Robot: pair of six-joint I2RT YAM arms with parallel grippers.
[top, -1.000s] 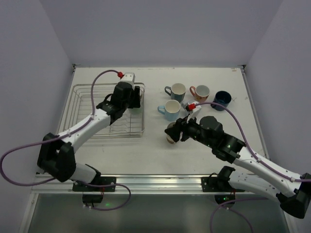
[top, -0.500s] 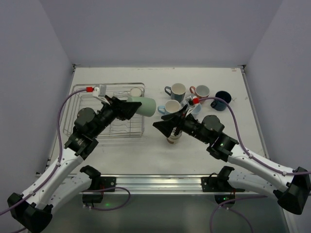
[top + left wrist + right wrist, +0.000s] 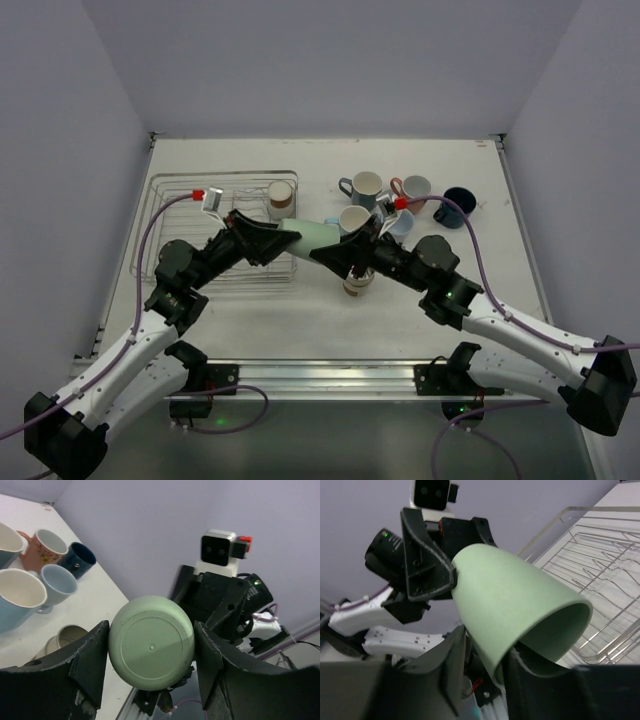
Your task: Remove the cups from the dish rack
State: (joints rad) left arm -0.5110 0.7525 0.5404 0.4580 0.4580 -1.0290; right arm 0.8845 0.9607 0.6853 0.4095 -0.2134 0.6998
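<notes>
Since the preceding frames, the left gripper has carried the pale green handleless tumbler off the silver wire dish rack, and the right gripper has risen from the beige cup to meet it.

Top view: the tumbler lies on its side in the air between the two grippers, above the white table, just right of the rack. One brown-banded cup stands in the rack's far corner. Five handled mugs are grouped on the table to the right.

Left wrist view: both fingers are clamped against the tumbler's base, one on each side.

Right wrist view: the tumbler's open mouth faces the camera. One finger lies outside the wall and the other sits at the mouth. They are not pinching the rim yet.

Assessment: an arm-to-arm handover is in hand. Next, the right gripper needs a firm hold on the rim before the left lets go. The tumbler then goes to the table, leaving the banded cup.
</notes>
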